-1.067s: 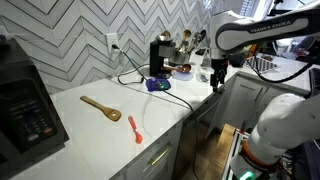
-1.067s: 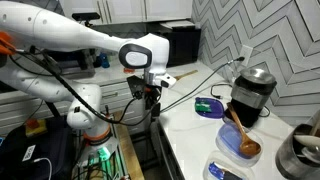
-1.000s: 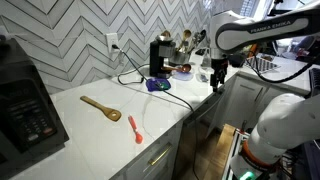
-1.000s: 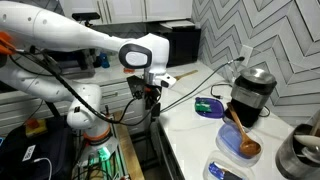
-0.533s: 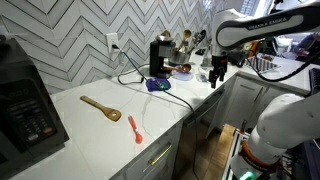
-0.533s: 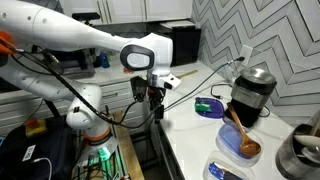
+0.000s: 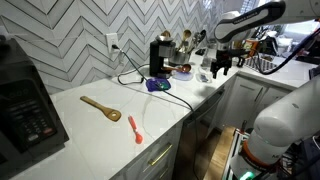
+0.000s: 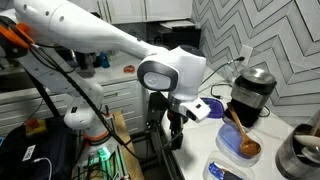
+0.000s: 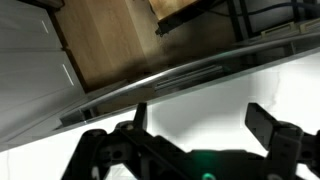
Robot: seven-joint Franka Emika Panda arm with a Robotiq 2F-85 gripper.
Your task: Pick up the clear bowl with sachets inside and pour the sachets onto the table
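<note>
Gripper: released, jaws spread wide with nothing between them in the wrist view, hanging by the front edge of the long white stone-like desk. To its right, at the frame's bottom, the small transparent clear bowl stands on the desk, untouched; blue sachets visible inside. Judged step: approach, no grasp yet. The next move calls for travelling right, descending and closing on the bowl's rim.
</note>
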